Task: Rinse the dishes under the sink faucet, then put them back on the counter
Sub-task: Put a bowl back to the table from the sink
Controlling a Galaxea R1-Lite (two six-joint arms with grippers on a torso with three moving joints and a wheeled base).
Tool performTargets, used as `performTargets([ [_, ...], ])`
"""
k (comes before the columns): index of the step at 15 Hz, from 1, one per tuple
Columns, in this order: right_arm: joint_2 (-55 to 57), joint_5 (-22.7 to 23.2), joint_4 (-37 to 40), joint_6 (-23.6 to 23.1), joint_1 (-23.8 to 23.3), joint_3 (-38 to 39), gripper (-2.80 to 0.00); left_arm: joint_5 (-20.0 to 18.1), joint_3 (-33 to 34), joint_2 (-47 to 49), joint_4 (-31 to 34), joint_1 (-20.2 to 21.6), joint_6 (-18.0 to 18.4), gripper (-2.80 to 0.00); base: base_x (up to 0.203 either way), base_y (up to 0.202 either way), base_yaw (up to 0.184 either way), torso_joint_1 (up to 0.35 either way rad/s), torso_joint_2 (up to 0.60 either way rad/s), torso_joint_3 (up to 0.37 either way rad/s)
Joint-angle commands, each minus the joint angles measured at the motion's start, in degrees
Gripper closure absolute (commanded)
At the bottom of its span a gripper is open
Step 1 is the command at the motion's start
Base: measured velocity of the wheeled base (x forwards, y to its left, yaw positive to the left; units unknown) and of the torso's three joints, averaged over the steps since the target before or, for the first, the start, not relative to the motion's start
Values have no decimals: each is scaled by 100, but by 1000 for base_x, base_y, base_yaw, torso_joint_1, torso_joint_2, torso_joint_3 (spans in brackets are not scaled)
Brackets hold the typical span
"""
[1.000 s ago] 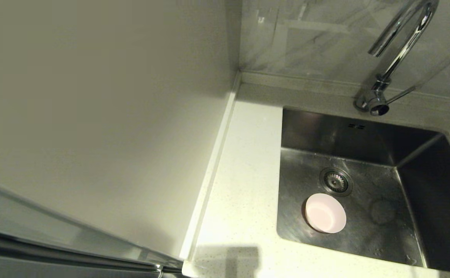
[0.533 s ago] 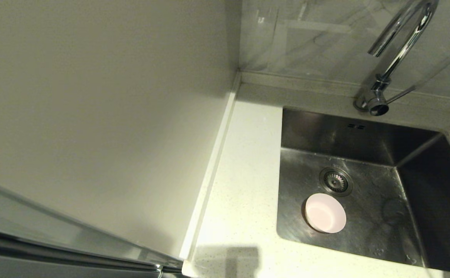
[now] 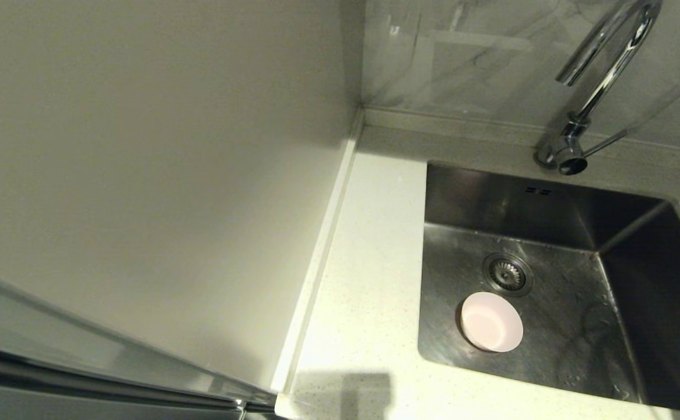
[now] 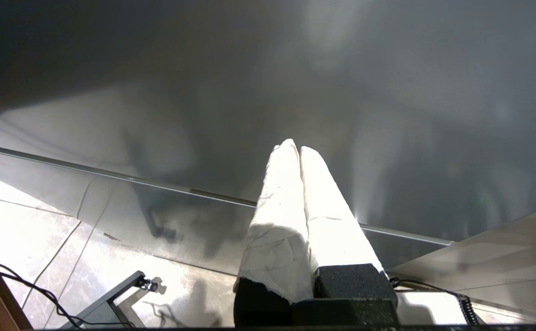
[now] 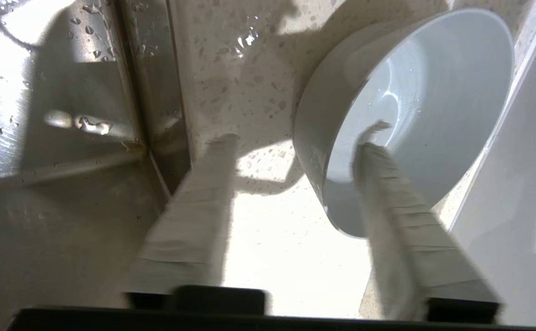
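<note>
A pale pink bowl (image 3: 491, 322) lies on the floor of the steel sink (image 3: 556, 356), just in front of the drain (image 3: 507, 273). The chrome faucet (image 3: 602, 76) rises behind the basin, its lever (image 3: 605, 143) pointing right. Neither arm shows in the head view. In the right wrist view a wet pale grey bowl (image 5: 415, 105) rests on the speckled counter (image 5: 231, 59) beside the sink's rim (image 5: 153, 92). My right gripper (image 5: 295, 140) is open, one finger inside the bowl and one outside its wall. My left gripper (image 4: 294, 146) is shut and empty, parked low. The third dish is out of view.
A plain cream wall panel (image 3: 142, 175) closes off the left of the counter strip (image 3: 369, 280). A light panel (image 5: 516, 207) stands close behind the grey bowl. Water drops lie on the sink rim and counter. A floor with cables (image 4: 33, 294) lies below the left gripper.
A round shadow on the right of the sink floor has slid rightward and faded. The pink bowl has stayed where it was.
</note>
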Motion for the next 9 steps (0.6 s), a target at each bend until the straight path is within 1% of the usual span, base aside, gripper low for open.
performTargets([
  [1,-52,-5,-93,-1,-4,-30,-280,-2,0,-18,-2,2,-4,0,0,0,0,0,0,0],
  [3,-225,11,-378,19,-9,0,-280,-2,0,-18,-2,2,-4,0,0,0,0,0,0,0],
  [5,-631,81,-404,18,-94,71,-280,-2,0,-20,-2,0,-4,0,0,0,0,0,0,0],
  [6,-919,203,-410,18,-122,188,-280,-2,0,-18,-2,2,-4,0,0,0,0,0,0,0],
  [7,-1218,495,-423,18,-129,390,-280,-2,0,-18,-2,2,-4,0,0,0,0,0,0,0],
  [8,-1489,1092,-464,12,-70,619,-280,-2,0,-18,-2,2,-4,0,0,0,0,0,0,0],
  [9,-1648,1529,-578,0,140,819,-280,-2,0,-18,-2,-5,-4,0,0,0,0,0,0,0],
])
